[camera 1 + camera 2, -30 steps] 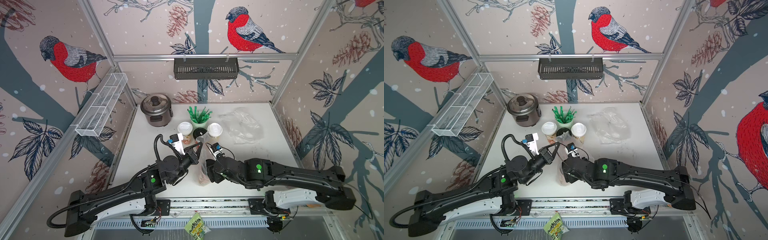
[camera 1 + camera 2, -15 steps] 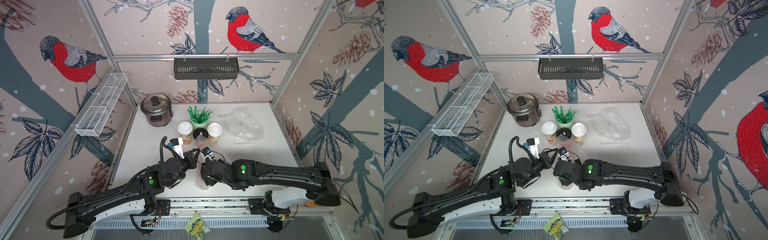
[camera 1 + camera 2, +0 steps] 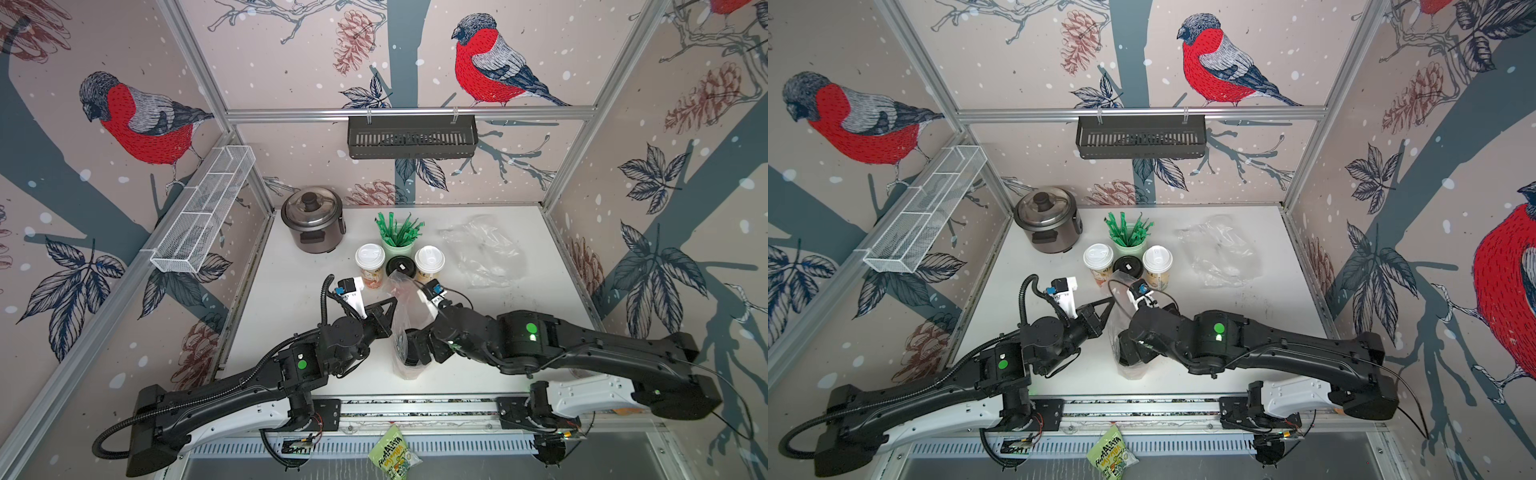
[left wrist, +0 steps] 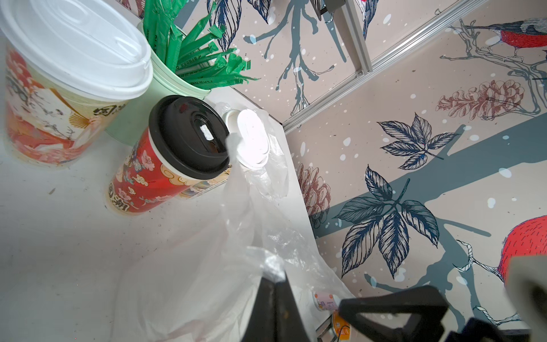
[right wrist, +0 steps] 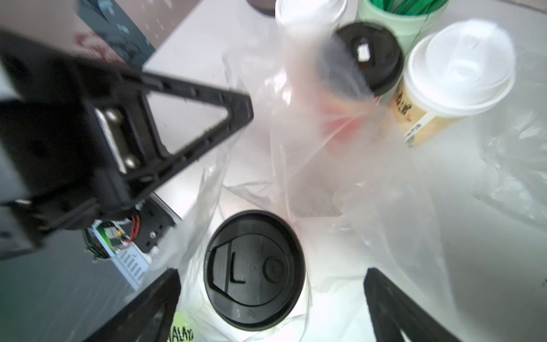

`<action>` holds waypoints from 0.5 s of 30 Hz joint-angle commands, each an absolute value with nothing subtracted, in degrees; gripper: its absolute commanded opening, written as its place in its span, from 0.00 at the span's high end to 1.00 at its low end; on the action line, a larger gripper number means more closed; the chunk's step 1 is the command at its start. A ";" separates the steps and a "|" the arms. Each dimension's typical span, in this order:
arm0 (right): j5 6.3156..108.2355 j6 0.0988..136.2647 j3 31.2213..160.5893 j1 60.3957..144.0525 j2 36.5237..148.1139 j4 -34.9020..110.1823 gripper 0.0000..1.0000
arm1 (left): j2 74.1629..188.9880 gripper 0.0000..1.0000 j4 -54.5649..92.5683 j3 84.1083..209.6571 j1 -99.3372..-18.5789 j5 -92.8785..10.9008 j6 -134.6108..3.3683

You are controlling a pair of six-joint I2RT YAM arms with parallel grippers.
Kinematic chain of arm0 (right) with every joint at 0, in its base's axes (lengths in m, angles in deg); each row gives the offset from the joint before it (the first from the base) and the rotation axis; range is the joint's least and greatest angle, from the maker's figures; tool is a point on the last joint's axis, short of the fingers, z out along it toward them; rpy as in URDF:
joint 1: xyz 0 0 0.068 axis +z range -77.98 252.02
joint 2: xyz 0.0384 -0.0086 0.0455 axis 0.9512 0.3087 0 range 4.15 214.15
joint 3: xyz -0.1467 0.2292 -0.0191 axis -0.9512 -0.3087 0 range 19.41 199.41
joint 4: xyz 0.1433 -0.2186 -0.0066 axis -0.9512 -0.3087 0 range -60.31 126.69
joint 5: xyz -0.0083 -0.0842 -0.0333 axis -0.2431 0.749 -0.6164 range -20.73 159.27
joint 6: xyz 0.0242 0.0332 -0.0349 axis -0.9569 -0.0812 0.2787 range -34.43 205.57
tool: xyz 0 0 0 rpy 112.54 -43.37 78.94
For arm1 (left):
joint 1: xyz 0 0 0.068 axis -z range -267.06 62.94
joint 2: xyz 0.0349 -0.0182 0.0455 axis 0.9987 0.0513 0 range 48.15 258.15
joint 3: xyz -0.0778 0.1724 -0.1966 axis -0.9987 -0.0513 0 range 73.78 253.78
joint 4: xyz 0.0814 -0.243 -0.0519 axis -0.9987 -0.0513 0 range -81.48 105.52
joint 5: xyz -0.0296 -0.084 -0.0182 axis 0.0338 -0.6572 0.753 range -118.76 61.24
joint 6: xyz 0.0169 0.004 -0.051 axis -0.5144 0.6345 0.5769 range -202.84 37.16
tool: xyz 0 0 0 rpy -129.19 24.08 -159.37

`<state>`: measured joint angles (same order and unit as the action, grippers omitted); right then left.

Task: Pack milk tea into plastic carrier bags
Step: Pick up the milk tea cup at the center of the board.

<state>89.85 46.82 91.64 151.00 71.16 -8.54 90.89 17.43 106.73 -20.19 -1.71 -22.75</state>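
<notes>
Now, left gripper [image 3: 392, 300] pinches one of two bags [image 4: 225, 251], holding one of four cups [image 5: 254, 269]; right gripper [image 5: 270, 284] stands spread apart.

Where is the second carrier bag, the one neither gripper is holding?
In both top views the loose carrier bag lies crumpled on the table, toward its back right corner, just right of the right-hand white-lidded cup.

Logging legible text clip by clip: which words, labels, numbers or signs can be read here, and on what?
"HIMALAYA": on the green snack packet; its smaller print is unreadable.
"国潮": low on the red black-lidded cup.
Sticker on the white-lidded cream cup: blurred, unreadable.
Print on the left wrist camera's white mount: too small to read.
</notes>
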 commanded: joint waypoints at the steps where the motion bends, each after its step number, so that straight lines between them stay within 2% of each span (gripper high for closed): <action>1: 91.05 50.37 92.03 148.23 67.74 -3.65 0.01 | 90.61 1.00 16.39 106.65 -20.27 -0.33 -22.72; 7: 85.83 56.59 90.27 134.70 63.99 1.62 0.00 | 90.23 1.00 15.61 106.10 -20.26 0.24 -24.36; 15: 76.27 64.03 91.28 118.09 70.67 3.96 0.00 | 88.78 1.00 16.95 104.72 -20.26 1.10 -28.91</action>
